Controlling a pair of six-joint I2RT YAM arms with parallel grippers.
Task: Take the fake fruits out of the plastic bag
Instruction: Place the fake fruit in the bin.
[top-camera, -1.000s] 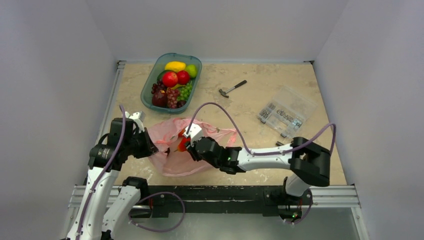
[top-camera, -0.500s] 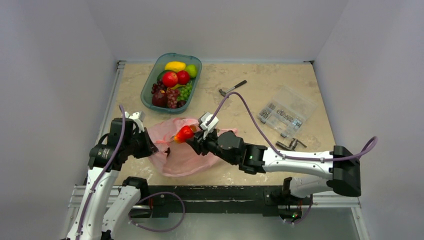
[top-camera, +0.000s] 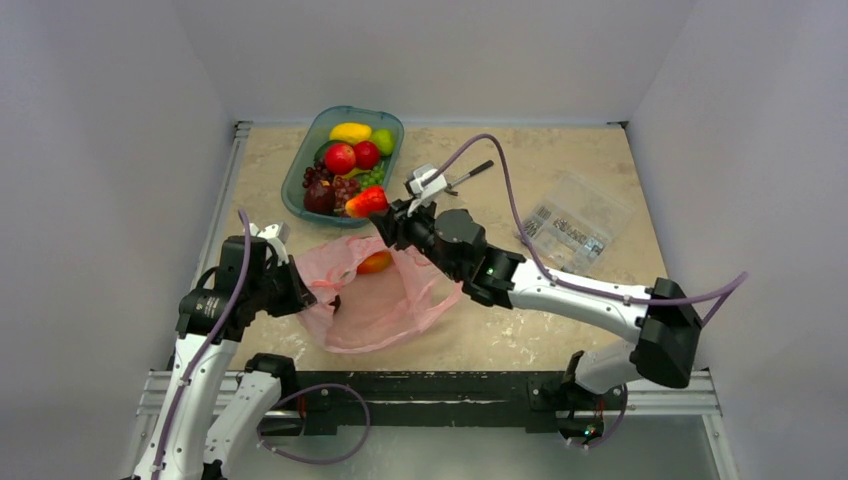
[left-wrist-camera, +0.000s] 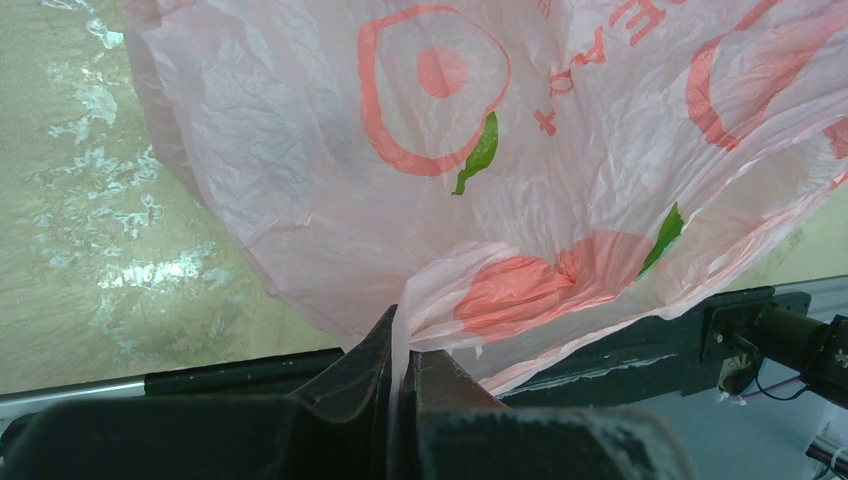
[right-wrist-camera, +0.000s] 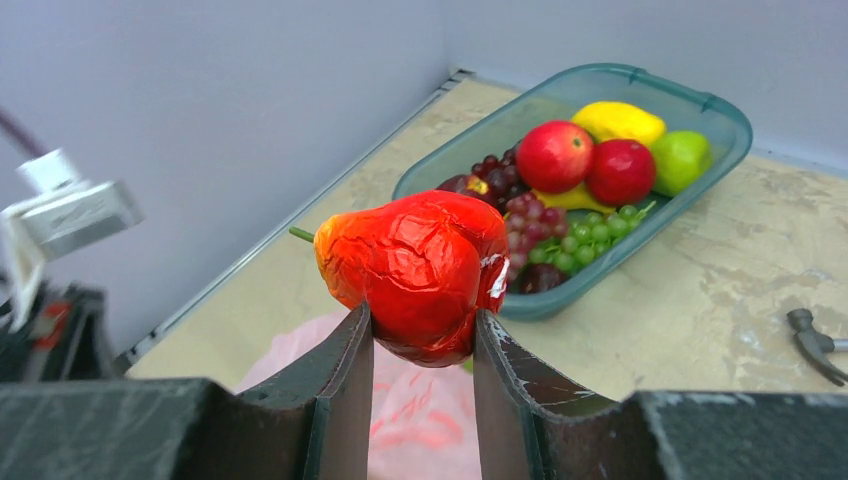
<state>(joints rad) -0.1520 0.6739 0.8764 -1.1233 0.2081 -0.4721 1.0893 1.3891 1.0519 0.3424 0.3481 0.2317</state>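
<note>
Crumpled pink bag (top-camera: 378, 312), perhaps fruit (top-camera: 374, 262) inside

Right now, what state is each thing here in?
plastic bag, lying slack, one edge pinched
left end effector, shut on plastic bag
red fruit, held aloft, out of bag
right end effector, shut on red fruit
orange fruit, inside bag
teal tray, holding fruits

1. The table (top-camera: 560, 150) is flat and sandy brown with pale patches.
2. A teal tray (top-camera: 300, 162) sits at the far left corner.
3. A pink plastic bag (top-camera: 375, 310) lies near the front, left of the middle.
4. A small hammer (top-camera: 478, 168) lies at the back, near the middle.
5. A clear box (top-camera: 572, 225) of little parts sits on the right side.
</note>
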